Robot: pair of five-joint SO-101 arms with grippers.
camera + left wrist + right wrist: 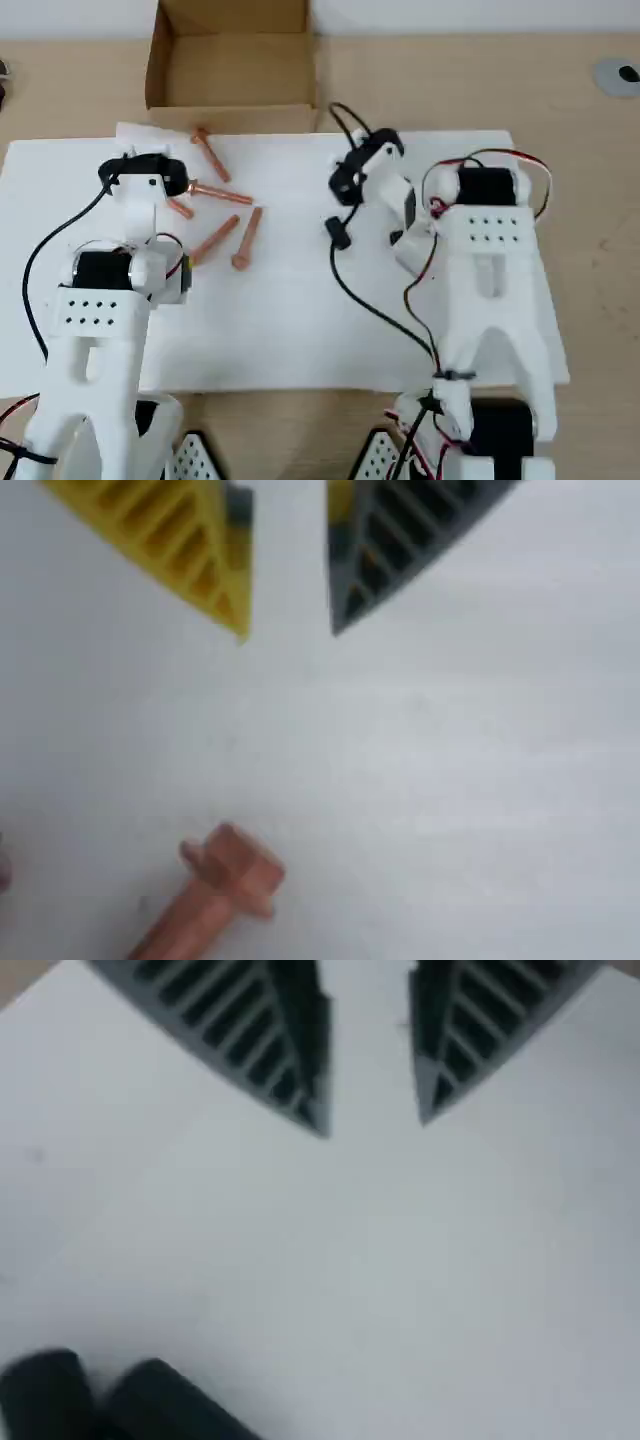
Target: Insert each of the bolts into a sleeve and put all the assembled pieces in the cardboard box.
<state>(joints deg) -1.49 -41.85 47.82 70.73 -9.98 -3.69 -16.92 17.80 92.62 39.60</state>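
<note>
Gap between the left fingers point(190, 550) is moderate and nothing is held. One bolt point(225, 885) is seen just ahead of the tips, apart from them, head nearer, shank running obliquely away (long axis neither across nor along the gap, so a wrist turn is probably called for). More bolts point(222, 194) are scattered on the white sheet point(300, 320) beside this arm, so the left arm is judged nearer. The right fingers point(250, 1030) are likewise parted and empty, with two black sleeves point(155, 1400) lying side by side nearby. The cardboard box point(230, 70) is placed at the far edge of the surface point(570, 90), beyond the bolts; bare sheet is left between the arms.
</note>
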